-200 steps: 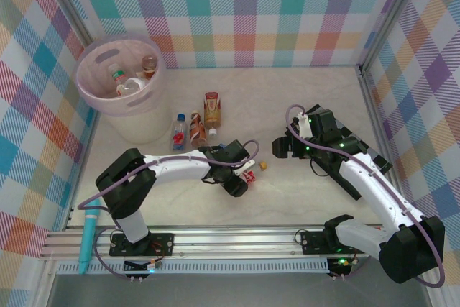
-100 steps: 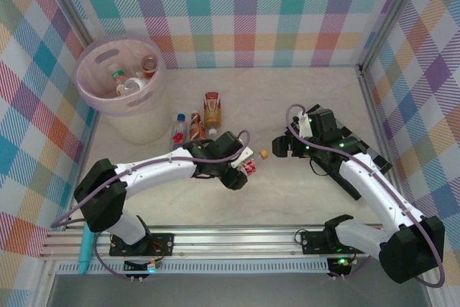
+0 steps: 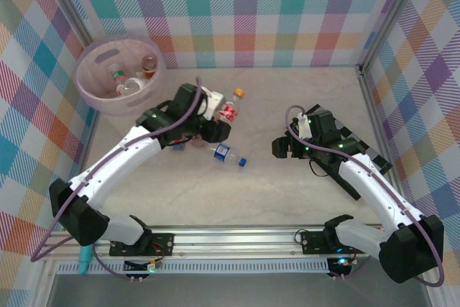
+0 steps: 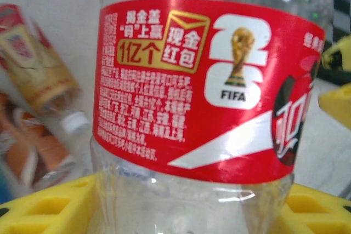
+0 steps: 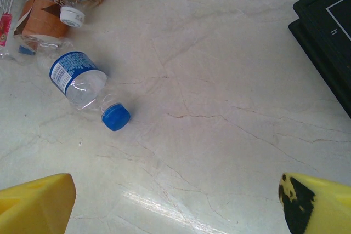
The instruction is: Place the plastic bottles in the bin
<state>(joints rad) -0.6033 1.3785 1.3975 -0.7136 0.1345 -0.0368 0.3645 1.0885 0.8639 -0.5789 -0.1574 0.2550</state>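
The left gripper (image 3: pixel 218 115) grips the red-label bottle (image 3: pixel 230 109) above the table (image 3: pixel 302 91), its cap pointing away from the bin (image 3: pixel 92 98) in the far-left corner. The right gripper (image 3: pixel 282 147) stands wide, holding nothing.

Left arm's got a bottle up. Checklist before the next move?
1. Grip: ok, left gripper shut on the red-label bottle.
2. It is above the bin: not ok, it hangs right of the rim.
3. Room in the bin: ok, just a few bottles inside.
4. Right gripper out of the way: ok, open, off to the right.
5. Table cleared: not ok, blue-label bottle lies on it.
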